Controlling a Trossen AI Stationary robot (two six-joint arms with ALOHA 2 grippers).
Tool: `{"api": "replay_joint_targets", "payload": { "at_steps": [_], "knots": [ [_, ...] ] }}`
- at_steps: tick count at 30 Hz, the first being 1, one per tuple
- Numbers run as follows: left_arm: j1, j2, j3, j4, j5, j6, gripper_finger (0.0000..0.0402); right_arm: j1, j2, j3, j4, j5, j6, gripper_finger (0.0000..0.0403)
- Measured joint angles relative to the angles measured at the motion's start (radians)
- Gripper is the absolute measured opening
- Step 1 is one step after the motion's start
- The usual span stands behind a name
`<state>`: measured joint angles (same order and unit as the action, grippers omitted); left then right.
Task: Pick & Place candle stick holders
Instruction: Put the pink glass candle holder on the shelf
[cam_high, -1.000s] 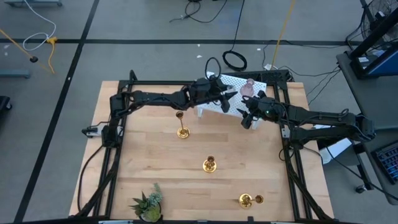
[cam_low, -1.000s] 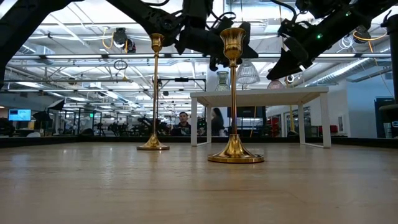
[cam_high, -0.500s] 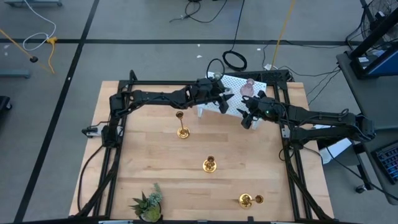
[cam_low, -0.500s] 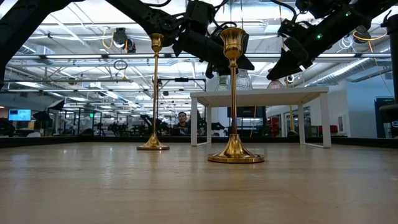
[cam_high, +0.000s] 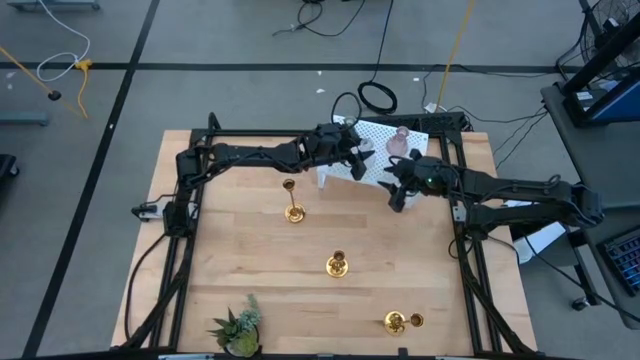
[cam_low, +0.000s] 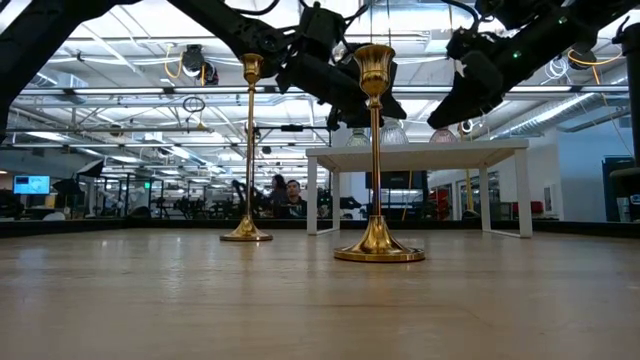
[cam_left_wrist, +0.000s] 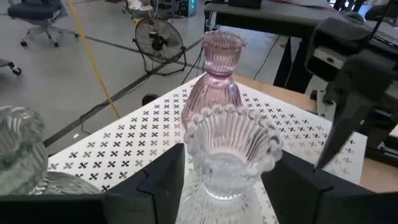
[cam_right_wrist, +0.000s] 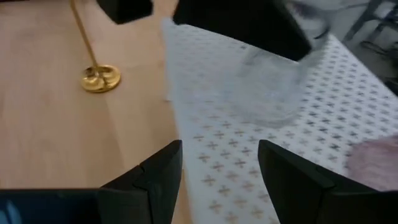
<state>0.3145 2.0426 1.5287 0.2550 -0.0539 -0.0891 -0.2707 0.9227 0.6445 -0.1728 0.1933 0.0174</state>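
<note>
Left gripper (cam_left_wrist: 227, 186) over white perforated rack (cam_left_wrist: 149, 134), jaws apart, flanking clear glass holder (cam_left_wrist: 231, 152); pink holder (cam_left_wrist: 214, 81) behind. Right gripper (cam_right_wrist: 219, 174) nearby, jaws apart, empty.

The white rack (cam_left_wrist: 143, 134) is patterned all over with small cross-shaped holes, and on it stand a pink ribbed glass holder (cam_left_wrist: 214, 81), a clear ribbed glass holder (cam_left_wrist: 231, 158) with a scalloped rim, and a grey-green glass holder (cam_left_wrist: 22, 152). Three shiny gold holders (cam_high: 292, 212) (cam_high: 337, 265) (cam_high: 397, 321) stand out against the pale wood-grain bench (cam_high: 240, 260), near a green spiky plant (cam_high: 238, 325). Both arms and the left tool (cam_left_wrist: 233, 186) are black.
</note>
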Motion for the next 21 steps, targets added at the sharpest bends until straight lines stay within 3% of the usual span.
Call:
{"api": "replay_joint_targets", "payload": {
  "at_steps": [10, 21],
  "knots": [
    [-0.003, -0.023, -0.001, -0.01, 0.001, 0.004, 0.0214, 0.0, 0.064, 0.0, 0.109, -0.012, -0.044, 0.0204],
    [-0.007, -0.181, -0.001, -0.16, 0.006, 0.049, 0.0214, 0.0, 0.065, 0.0, 0.329, -0.01, -0.154, 0.0225]
  ]
}}
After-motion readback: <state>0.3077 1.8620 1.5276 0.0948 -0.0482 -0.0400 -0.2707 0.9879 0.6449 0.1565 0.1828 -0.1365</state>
